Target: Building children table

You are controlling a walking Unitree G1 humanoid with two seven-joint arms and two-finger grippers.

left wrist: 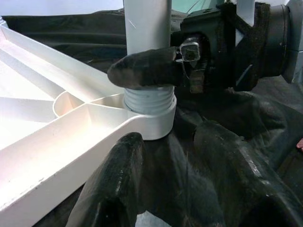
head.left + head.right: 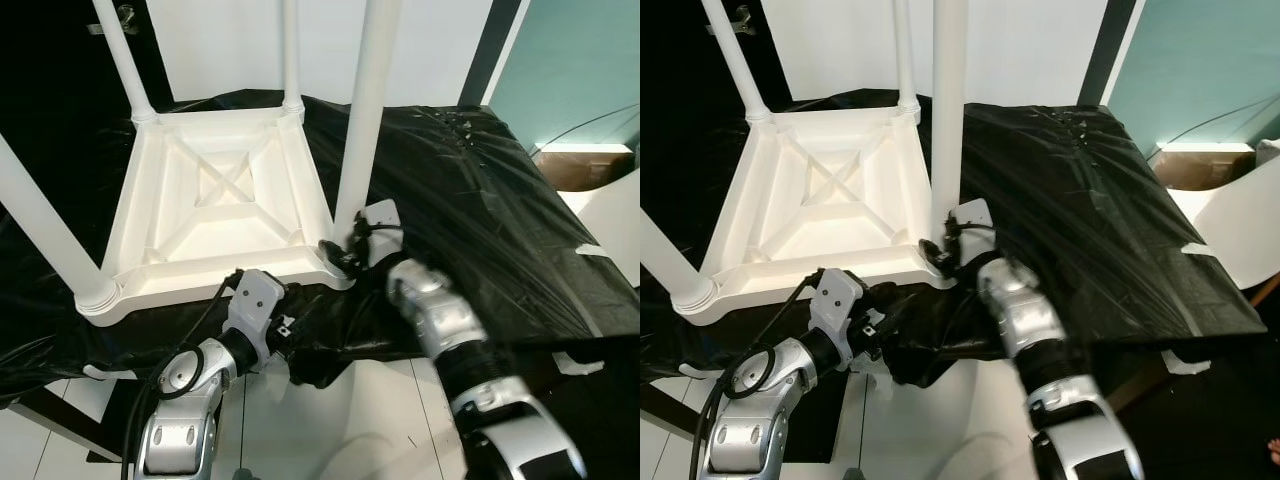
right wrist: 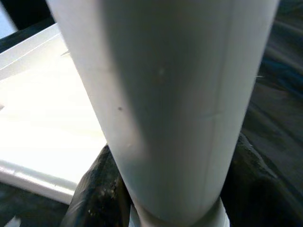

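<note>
A white children's table [image 2: 215, 190] lies upside down on a surface covered in black plastic [image 2: 470, 200]. Its four white legs point up. My right gripper [image 2: 345, 255] is shut on the base of the near right leg [image 2: 365, 110], one black finger [image 1: 147, 68] wrapped across it. Grey screw thread [image 1: 149, 100] shows between that leg and its corner socket. My left gripper [image 2: 292, 350] is open just below the table's front edge, its fingers [image 1: 113, 189] spread over crumpled plastic, pointing at the same corner.
The near left leg [image 2: 40, 225] and the two far legs [image 2: 125, 55] stand upright in their sockets. A cardboard box [image 2: 585, 165] and a white curved piece [image 2: 620, 215] lie beyond the right edge. White floor tiles [image 2: 380, 420] show below the front edge.
</note>
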